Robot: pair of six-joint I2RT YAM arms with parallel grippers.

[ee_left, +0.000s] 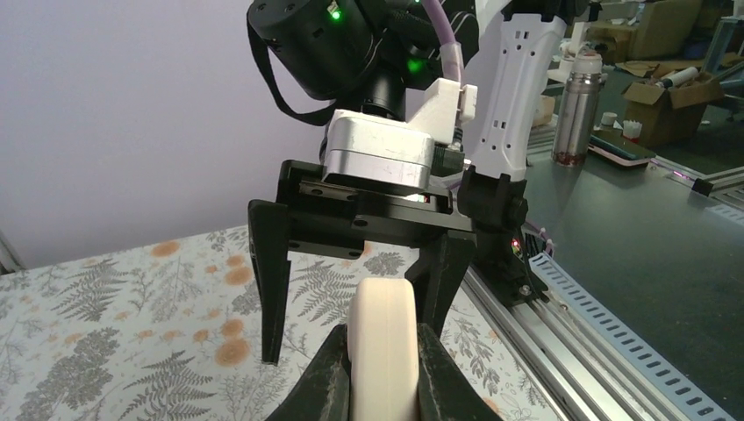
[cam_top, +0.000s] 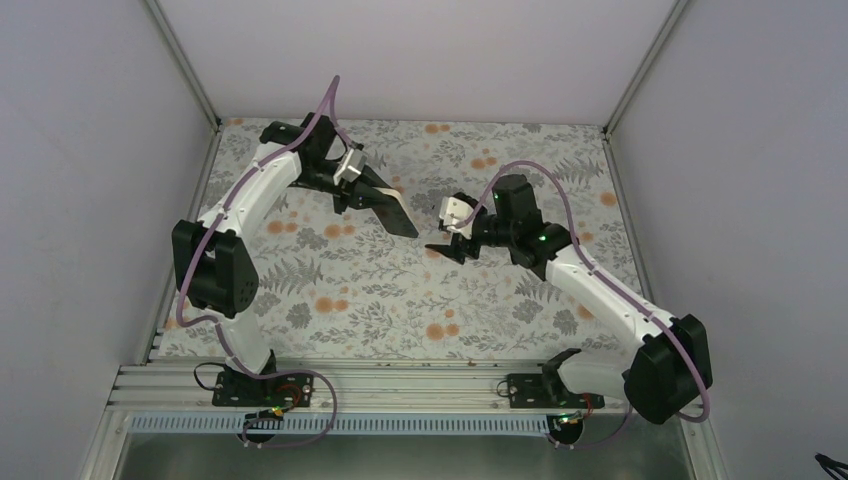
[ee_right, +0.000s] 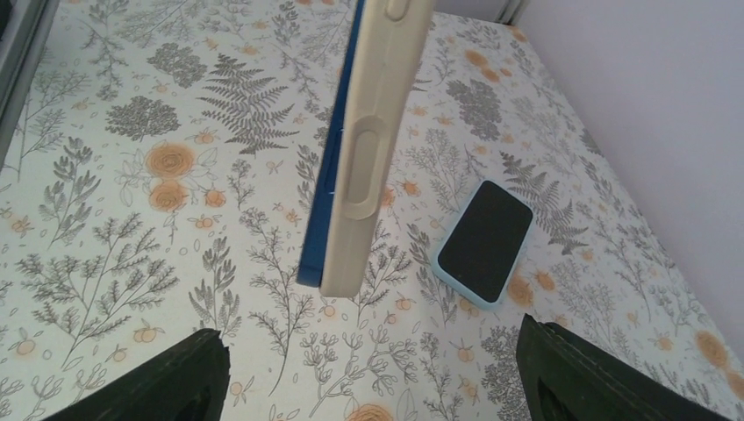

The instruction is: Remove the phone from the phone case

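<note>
Two tools: left tool (cam_top: 368, 190) clamped on phone case (ee_right: 373, 149), held above surface (cam_top: 380, 300); right tool (cam_top: 450, 235) wide open, empty, facing case. Phone (ee_right: 320, 219) apart from case; lying flat on surface.

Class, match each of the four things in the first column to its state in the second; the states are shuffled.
Things:
1. left gripper
2. right gripper
3. cream phone case
4. pale blue phone

States:
a. lying flat, screen up
b. open, holding nothing
c. shut on the case
d. held up in the air, edge-on

Pairs: 1-c, 2-b, 3-d, 4-a
</note>
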